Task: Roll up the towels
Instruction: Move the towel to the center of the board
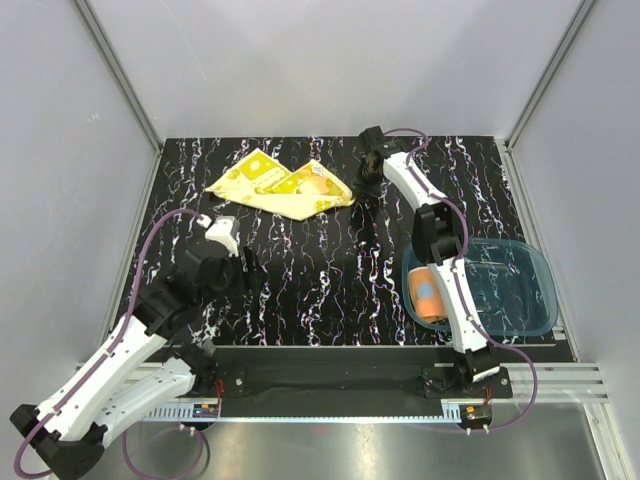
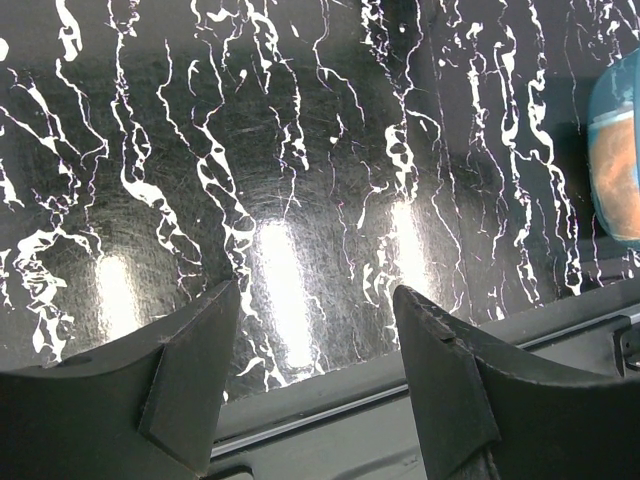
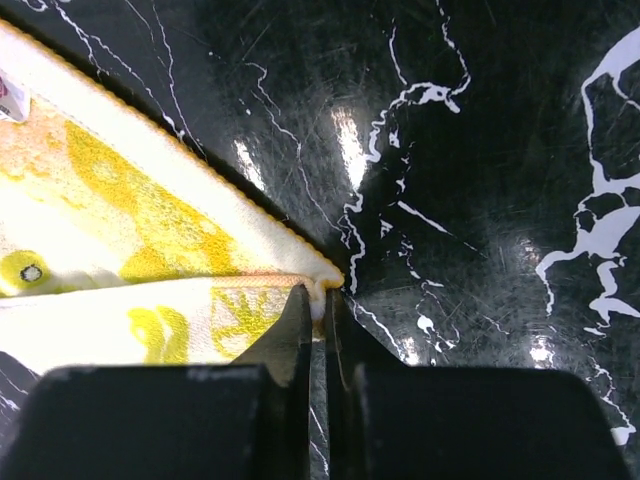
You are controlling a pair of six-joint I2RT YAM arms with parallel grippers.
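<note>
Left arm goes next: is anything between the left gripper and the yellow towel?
Nothing visible. Only bare tabletop lies between the left gripper and the yellow towel. The right gripper is shut on the towel's right-hand corner, to the side of that path.

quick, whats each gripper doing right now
Left gripper: open, holding nothing.
Right gripper: closed on a corner of the yellow towel.
</note>
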